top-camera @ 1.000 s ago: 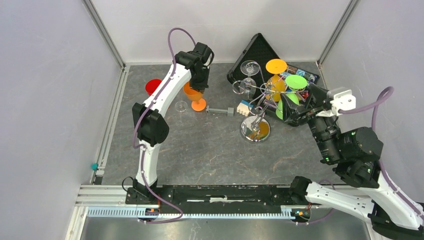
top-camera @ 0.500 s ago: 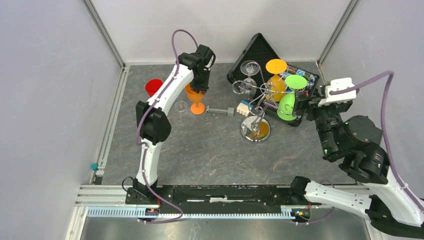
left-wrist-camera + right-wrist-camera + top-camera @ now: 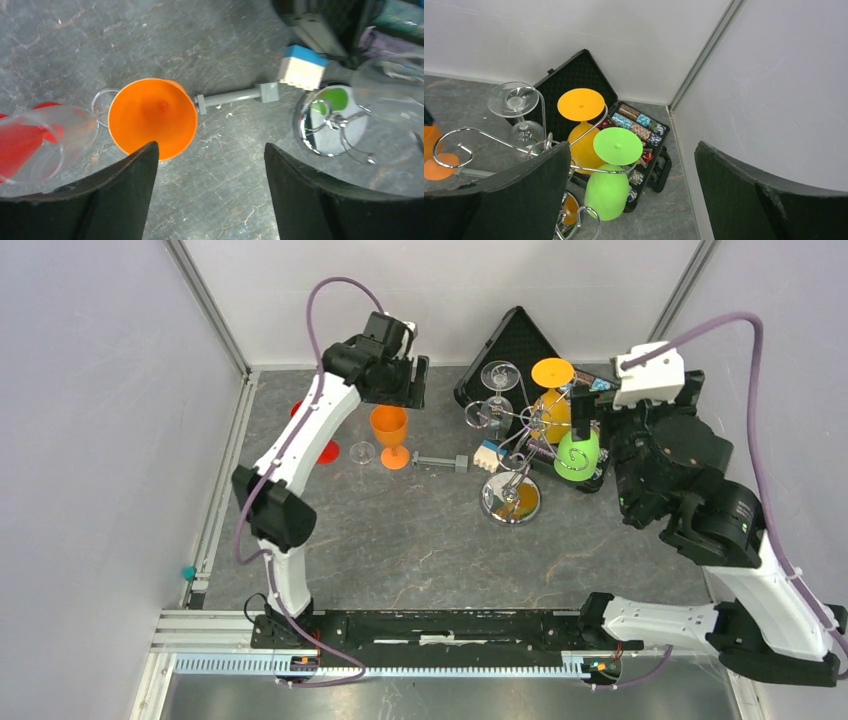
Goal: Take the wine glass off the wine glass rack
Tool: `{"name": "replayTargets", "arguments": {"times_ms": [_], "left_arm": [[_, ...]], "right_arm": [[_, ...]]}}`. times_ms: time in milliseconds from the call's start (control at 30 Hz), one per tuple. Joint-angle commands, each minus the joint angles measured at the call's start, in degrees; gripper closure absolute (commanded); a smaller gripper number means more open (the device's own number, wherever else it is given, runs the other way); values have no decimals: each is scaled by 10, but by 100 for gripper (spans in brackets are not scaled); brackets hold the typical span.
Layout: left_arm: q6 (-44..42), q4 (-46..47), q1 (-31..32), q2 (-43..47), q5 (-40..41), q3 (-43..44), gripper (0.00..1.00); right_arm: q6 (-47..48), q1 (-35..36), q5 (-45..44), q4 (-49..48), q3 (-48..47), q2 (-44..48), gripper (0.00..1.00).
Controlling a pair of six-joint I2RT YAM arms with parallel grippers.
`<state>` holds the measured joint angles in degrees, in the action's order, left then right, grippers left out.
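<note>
The top camera hangs above and behind the arm bases (image 3: 275,625), looking down over the whole table (image 3: 420,540). The left wrist camera points straight down, close above the orange wine glass (image 3: 152,117). The right wrist camera looks obliquely toward the back right corner (image 3: 670,106). All three views share the wine glass rack (image 3: 510,498)

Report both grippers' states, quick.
Left gripper: open, empty, above the standing orange glass.
Right gripper: open, empty, facing the green glass hanging on the rack.
</note>
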<state>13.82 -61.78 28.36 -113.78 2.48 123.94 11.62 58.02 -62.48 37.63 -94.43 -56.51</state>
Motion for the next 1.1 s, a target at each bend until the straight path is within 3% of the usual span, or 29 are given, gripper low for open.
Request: {"name": "replayTargets", "arguments": {"times_ms": [0,267,400,533,800,1067], "left_arm": [[-20,68,-2,108,-44,-57,16],[3,157,-3,301,-60,-257,0],[12,180,-2,370,-91,-313,0],[15,182,-3,421,-114,-349,0],[3,185,-3,485,-134,-410,0],[1,185,-3,488,-136,-430,0]], "right_arm": [[10,0,-63,57,-52,-47,2],[62,-41,-15,118,-74,-76,4],[80,-168,99,172,-80,-121,4],[101,-230,158,184,-70,-150,2],[115,-243,234,210,-89,-188,3],[124,-243,252,229,-67,-198,7]]}}
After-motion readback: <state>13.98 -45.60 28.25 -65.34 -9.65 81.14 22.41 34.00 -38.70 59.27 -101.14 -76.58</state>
